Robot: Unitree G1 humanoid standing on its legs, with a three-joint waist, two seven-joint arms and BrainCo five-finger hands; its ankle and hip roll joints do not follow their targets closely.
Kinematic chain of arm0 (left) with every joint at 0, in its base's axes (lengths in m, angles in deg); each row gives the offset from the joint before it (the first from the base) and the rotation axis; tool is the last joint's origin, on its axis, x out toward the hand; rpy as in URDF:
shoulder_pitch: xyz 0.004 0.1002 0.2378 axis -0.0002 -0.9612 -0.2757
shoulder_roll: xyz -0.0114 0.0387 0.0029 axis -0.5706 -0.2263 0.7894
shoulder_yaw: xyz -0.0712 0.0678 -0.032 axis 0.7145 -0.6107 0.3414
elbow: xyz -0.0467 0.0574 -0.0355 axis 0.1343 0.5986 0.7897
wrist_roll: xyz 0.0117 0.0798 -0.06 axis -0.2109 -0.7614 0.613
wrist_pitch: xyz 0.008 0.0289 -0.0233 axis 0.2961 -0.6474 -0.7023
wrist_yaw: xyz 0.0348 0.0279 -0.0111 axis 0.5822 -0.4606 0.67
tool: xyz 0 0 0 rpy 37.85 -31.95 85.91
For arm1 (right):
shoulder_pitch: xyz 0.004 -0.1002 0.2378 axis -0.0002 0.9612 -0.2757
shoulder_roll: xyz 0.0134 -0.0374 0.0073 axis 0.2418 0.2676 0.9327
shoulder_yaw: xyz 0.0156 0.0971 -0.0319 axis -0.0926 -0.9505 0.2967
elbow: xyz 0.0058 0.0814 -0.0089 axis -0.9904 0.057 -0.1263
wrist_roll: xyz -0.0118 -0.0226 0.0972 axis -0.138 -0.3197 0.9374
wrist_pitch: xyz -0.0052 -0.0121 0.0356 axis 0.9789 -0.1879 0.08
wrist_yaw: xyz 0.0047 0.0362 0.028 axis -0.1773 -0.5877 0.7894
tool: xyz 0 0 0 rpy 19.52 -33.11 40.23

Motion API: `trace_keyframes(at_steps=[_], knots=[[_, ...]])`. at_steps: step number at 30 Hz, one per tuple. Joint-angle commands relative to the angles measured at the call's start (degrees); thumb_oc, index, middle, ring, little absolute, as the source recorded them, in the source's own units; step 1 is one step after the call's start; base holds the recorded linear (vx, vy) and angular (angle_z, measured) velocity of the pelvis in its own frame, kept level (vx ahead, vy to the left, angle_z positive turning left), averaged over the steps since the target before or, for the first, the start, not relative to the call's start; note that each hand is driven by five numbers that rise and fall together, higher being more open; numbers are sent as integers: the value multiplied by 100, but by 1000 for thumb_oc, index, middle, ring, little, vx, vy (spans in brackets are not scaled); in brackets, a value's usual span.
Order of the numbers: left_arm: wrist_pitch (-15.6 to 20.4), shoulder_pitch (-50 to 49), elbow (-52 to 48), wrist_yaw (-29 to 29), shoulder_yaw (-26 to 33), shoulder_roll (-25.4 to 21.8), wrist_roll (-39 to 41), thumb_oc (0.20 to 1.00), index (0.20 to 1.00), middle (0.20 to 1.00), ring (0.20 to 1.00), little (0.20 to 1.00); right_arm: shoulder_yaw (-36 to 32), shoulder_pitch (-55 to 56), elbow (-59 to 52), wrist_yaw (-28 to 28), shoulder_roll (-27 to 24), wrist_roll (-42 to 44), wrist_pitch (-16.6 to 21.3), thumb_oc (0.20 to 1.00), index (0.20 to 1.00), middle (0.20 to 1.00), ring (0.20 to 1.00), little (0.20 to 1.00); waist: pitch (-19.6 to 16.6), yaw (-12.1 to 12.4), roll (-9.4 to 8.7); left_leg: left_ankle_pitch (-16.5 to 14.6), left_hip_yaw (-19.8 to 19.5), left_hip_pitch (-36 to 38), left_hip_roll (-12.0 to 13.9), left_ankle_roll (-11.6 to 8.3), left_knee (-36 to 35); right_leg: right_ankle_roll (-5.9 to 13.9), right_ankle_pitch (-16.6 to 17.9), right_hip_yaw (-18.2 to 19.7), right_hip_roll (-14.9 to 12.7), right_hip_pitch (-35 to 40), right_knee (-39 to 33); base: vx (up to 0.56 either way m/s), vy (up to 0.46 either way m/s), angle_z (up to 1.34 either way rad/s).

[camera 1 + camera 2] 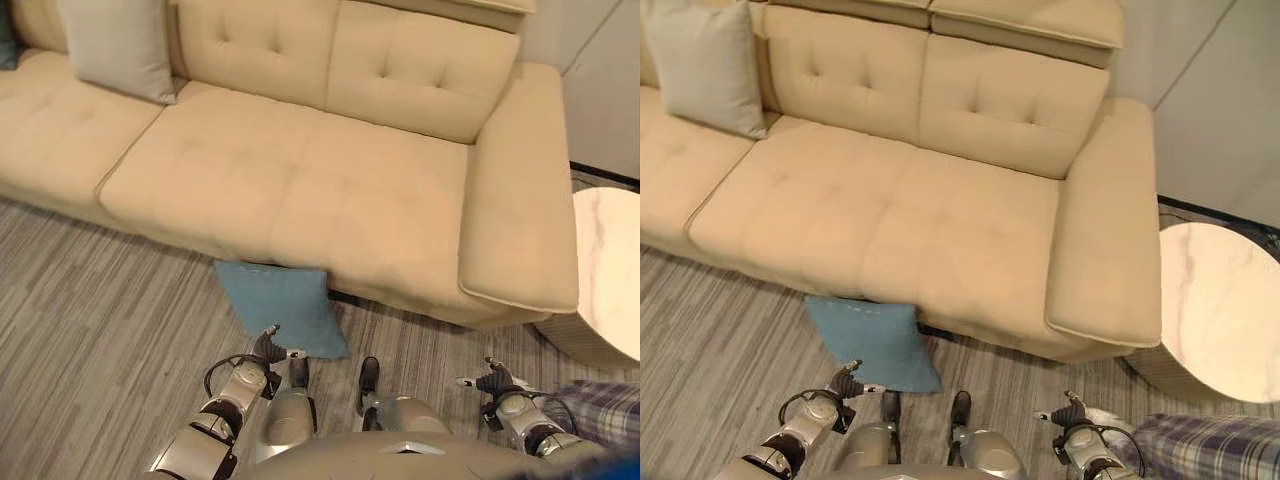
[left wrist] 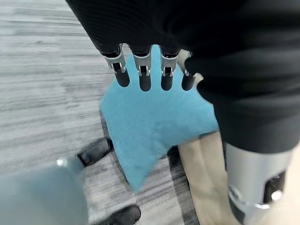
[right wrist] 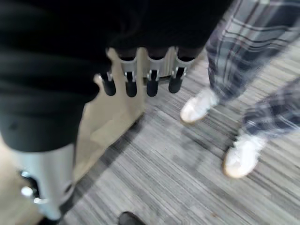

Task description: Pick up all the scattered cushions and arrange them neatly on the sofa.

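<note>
A blue cushion (image 1: 283,305) lies on the striped carpet (image 1: 90,300), its far edge tucked against the front of the beige sofa (image 1: 330,190), so it is the one piece that is not yet in its place. A grey cushion (image 1: 118,45) already leans upright on the backrest at the left part of the sofa, and this looks like the arrangement which the task wants. The left hand (image 1: 268,345) hangs just beside the near corner of the blue cushion with straight, relaxed fingers (image 2: 144,79) and holds nothing; probably it is placed there to reach down for the cushion. The right hand (image 1: 492,378) hangs low at the other side, also with loose fingers and empty, near the sofa's armrest. A person in checked trousers (image 3: 253,51) and white shoes stands close to it, and a round marble table (image 1: 1220,310) is beside the armrest
</note>
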Motion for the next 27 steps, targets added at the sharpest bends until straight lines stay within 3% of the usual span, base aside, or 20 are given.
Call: trace_keyframes(at_steps=[1, 8, 14, 19, 22, 27], knots=[[133, 238, 40, 254, 56, -132, 224, 1000, 1000, 1000, 1000, 1000, 132, -143, -110, -191, -21, 225, -11, 1000, 1000, 1000, 1000, 1000, 0, 27, -383, -436, 15, -356, -326, 69, 297, 675, -218, 354, -422, -570, 431, -217, 39, 3], [188, 344, 69, 322, 84, -234, 319, 1000, 1000, 1000, 1000, 1000, 224, -395, -285, -261, -44, 332, 46, 1000, 1000, 1000, 1000, 1000, -61, 79, -353, -327, -16, -772, -327, 31, 339, 646, -157, 340, -436, -1080, 578, -34, 26, 2], [134, -26, 241, 185, 181, -206, 196, 1000, 1000, 1000, 1000, 1000, 152, -169, -348, -213, -2, 246, 75, 1000, 1000, 1000, 1000, 1000, -172, 180, -322, -150, -223, -148, -318, -97, -175, 668, -260, 219, -406, -376, 274, 70, -23, 13], [61, -292, 548, 30, 263, -163, 2, 1000, 1000, 1000, 1000, 1000, 30, 26, -244, -112, 32, 164, 61, 1000, 1000, 1000, 1000, 1000, -218, 191, -295, -237, -385, 10, -420, -133, 38, 644, -341, 30, -432, 48, 146, 24, -34, 65], [28, -448, 716, -13, 344, -103, -74, 1000, 1000, 1000, 1000, 1000, -72, 79, -145, -73, 6, 126, 41, 1000, 1000, 1000, 1000, 1000, -233, 188, -241, -314, -156, 113, -370, -170, 206, 662, -334, -142, -510, 273, 62, 6, 61, 26], [-36, -743, 947, -61, 586, -100, -148, 1000, 1000, 1000, 1000, 1000, -114, 149, 23, 7, 77, 21, -1, 1000, 1000, 1000, 1000, 1000, -561, 220, -248, -343, -59, 618, -383, -105, -296, 788, -186, -126, -535, 565, -180, 108, 99, 27]])
